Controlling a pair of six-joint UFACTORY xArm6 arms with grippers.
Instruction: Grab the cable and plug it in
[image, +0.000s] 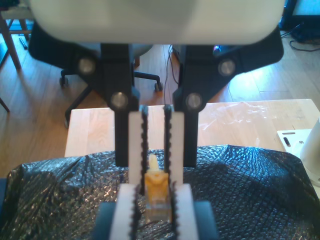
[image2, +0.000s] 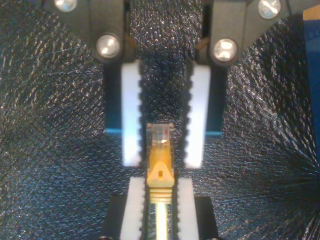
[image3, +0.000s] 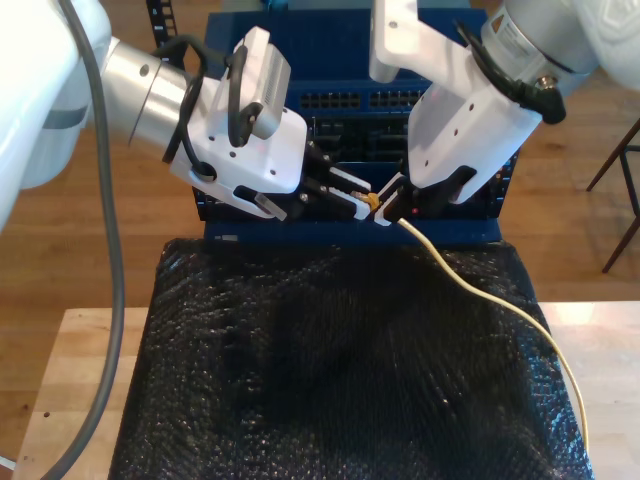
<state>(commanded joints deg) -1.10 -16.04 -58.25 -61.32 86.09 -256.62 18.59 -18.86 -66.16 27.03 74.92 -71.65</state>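
**Item: cable** (image3: 470, 290). Yellow network lead with a clear plastic plug (image2: 160, 135) at the tip and a yellow boot behind it.

- **Location:** the plug end is held in the air between your two hands, just in front of the blue rack (image3: 450, 232). The rest trails down over the black bubble wrap (image3: 300, 360) toward the exterior view's right.
- **Handling:** expect it to be light and limp along its length, so the tail will drag and twist the tip. The plug is probably rigid but small and slick, and its latch tab is likely to snap if squeezed. Take hold on the boot or the plug's flat sides, never on the tab.

**Item: my first hand** (image: 156, 175). The pads are apart, one on either side of the clear tip. It belongs to the arm at the exterior view's left, which reaches across toward the other hand.

**Item: my second hand** (image2: 162, 155). It is clamped on the cable at the boot, with the pads drawn close together. It belongs to the arm at the exterior view's right, which is tilted down.

**Item: table** (image3: 80, 350). Pale wood under the wrap.
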